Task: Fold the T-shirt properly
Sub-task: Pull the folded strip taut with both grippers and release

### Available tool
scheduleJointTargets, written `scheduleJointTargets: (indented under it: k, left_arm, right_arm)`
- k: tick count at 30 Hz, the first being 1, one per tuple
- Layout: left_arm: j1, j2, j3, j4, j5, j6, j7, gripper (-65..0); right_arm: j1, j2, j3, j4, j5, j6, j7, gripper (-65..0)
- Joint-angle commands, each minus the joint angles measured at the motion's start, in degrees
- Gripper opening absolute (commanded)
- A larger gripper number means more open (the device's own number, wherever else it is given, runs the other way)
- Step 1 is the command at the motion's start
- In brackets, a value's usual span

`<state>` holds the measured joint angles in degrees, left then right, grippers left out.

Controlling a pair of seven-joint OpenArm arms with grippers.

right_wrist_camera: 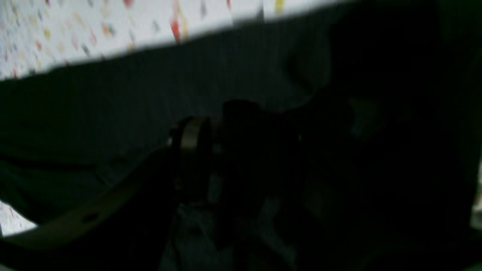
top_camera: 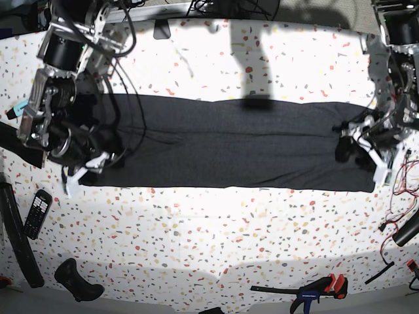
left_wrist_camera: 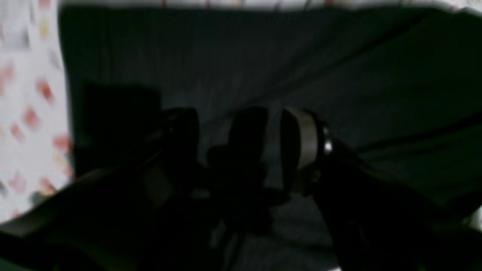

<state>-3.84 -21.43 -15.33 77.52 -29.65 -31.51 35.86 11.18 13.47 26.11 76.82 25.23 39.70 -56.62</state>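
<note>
Here the T-shirt (top_camera: 229, 144) lies across the speckled bench (top_camera: 216, 222) as a long dark band, folded lengthwise, plain side up. The right gripper (top_camera: 85, 167) sits at the band's end on the base view's left, the left gripper (top_camera: 360, 147) at the opposite end. Both wrist views are dark and blurred; each gripper hovers above the cloth, part open. A black remote (top_camera: 37, 212) lies near the bench's left edge.

Matt charcoal cloth T-shirt (top_camera: 229, 147), smooth speckled terrazzo-look table (top_camera: 216, 229), glossy black plastic remote (top_camera: 37, 212)
</note>
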Motion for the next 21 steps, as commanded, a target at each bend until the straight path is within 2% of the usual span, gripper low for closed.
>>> scheduleJointTargets:
  k: [1, 7, 11, 14, 21]
  left_arm:
    - [-1.1, -0.9, -0.3, 2.5, -0.6, -0.2, -1.9, -31.9]
    - [-1.1, -1.9, -0.3, 9.5, -0.1, -0.2, -3.9, -31.9]
    - [-1.1, -4.3, -0.3, 9.2, 3.8, 1.0, -1.8, -31.9]
    - [-1.1, -6.2, -0.3, 7.6, 3.7, 2.4, -0.5, -31.9]
    - [-4.1, -9.9, -0.3, -4.3, -1.0, 3.0, 0.5, -31.9]
  right_arm:
    - [1.4, 0.7, 0.1, 1.6, 0.7, 0.3, 0.8, -37.0]
    - [1.3, 0.7, 0.1, 5.6, 1.0, 0.3, -0.5, -37.0]
    - [-0.1, 0.7, 0.1, 10.3, 8.2, 0.3, -6.3, -37.0]
    - [-4.3, 0.6, 0.1, 15.1, 13.2, 0.3, -8.0, -37.0]
    - [-19.4, 0.6, 0.1, 28.3, 14.6, 0.3, -7.8, -37.0]
